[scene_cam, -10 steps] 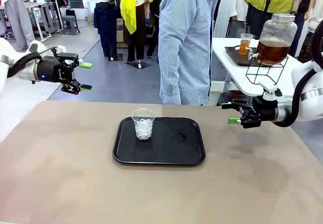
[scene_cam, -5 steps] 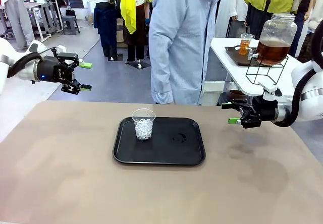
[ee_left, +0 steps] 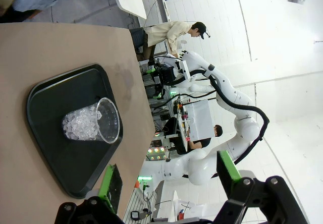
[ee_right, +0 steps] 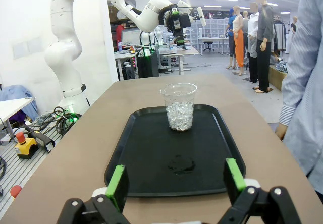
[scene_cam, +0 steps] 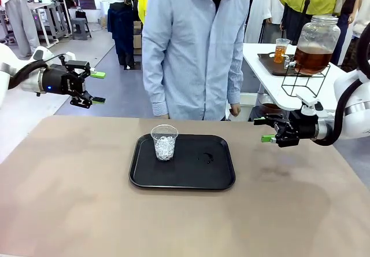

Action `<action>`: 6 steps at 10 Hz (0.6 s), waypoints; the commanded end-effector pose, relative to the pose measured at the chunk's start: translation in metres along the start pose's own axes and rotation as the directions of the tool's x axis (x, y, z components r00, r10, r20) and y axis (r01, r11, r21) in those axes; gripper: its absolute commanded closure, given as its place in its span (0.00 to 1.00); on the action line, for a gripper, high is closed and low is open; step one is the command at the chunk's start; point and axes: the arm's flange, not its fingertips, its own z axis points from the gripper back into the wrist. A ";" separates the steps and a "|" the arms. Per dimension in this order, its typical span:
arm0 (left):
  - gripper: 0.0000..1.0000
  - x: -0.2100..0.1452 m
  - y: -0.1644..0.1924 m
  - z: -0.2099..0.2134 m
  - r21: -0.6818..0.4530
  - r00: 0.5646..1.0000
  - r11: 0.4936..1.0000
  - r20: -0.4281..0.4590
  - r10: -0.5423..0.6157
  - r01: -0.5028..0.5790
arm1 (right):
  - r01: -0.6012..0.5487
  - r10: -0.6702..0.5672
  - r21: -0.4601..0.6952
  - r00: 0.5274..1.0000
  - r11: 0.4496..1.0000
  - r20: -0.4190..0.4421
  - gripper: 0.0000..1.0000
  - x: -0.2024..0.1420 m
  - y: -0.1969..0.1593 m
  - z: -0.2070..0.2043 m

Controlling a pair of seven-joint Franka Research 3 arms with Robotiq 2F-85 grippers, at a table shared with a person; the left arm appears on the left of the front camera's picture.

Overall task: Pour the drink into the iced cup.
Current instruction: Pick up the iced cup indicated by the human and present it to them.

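front / left hand: the left hand (scene_cam: 97, 87) hangs in the air past the far-left corner of the desk (scene_cam: 69, 182). Its fingers are spread wide with nothing between them.
front / right hand: the right hand (scene_cam: 263, 128) is low by the desk's far-right edge, fingers wide apart and empty. The upper pad is partly lost against the dark body.
front / iced cup: the iced cup (scene_cam: 164, 142) stands upright on the far-left part of the black tray (scene_cam: 182, 185). Ice is visible inside; no liquid level is readable.
front / drink: the drink (scene_cam: 311, 59) fills the lower part of a lidded glass jar (scene_cam: 317, 34). The jar sits on a wire stand (scene_cam: 303, 82) on the white side desk (scene_cam: 270, 92), well apart from the iced cup. More of it is in a small cup (scene_cam: 281, 51) near the jar. The jar's tap is hard to make out.
front / tray mark: a faint wet smear (scene_cam: 205, 157) lies right of the tray's centre.
front / person: the person (scene_cam: 193, 48) stands at the far edge, cut off by the top of the picture.
left wrist / own fingers: the green pads have a wide, empty gap, and their bases are cut off by the bottom edge.
left wrist / iced cup: the picture is rolled, so the cup appears sideways on the tray.
left wrist / right arm: it is far off; its hand is small and dark, and its state is unreadable from here.
right wrist / own fingers: wide and empty, with the tray's near edge between them.
right wrist / iced cup: straight ahead on the tray's far part, with the smear nearer.
right wrist / left arm: at the far end, with its pads spread.
right wrist / person: a sleeve and cuff show at the right edge, mostly cut off.
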 end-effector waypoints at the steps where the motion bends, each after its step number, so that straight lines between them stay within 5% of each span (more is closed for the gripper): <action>1: 0.00 -0.001 -0.001 0.000 0.002 1.000 1.000 0.003 -0.007 0.007 | -0.006 0.006 0.005 1.000 1.000 0.004 0.00 0.003 -0.001 -0.001; 6: 0.00 -0.001 -0.001 0.000 0.002 1.000 1.000 0.003 -0.007 0.007 | -0.006 0.006 0.005 1.000 1.000 0.004 0.00 0.003 -0.001 -0.001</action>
